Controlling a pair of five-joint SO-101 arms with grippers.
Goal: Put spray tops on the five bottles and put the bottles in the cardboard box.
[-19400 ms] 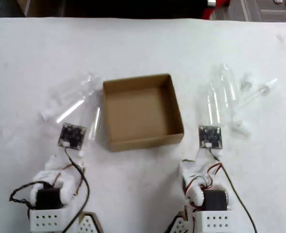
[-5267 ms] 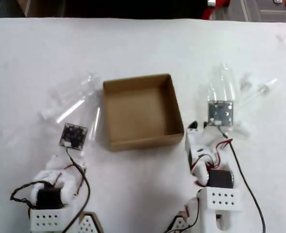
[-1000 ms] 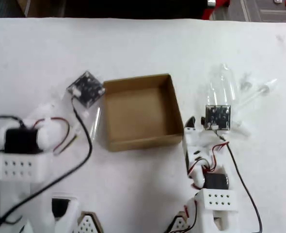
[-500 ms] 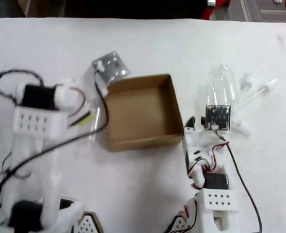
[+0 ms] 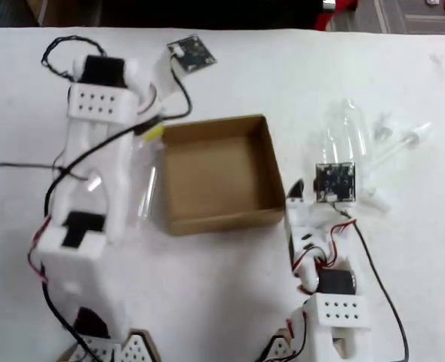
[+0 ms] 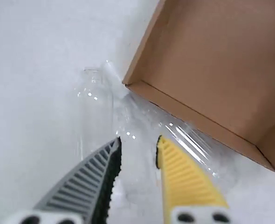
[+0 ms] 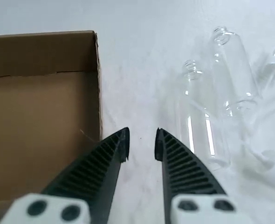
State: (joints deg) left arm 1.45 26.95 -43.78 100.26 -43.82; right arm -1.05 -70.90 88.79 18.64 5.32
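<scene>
Under the left fingers (image 6: 164, 151), spread and empty, clear bottles (image 6: 100, 107) lie on the bench (image 6: 35, 46) against a corner of the box (image 6: 212, 70). The right fingers (image 7: 163, 140), slightly apart and empty, hang over bare bench, the box wall on one side, two capless bottles and spray tops (image 7: 273, 70) on the other
</scene>
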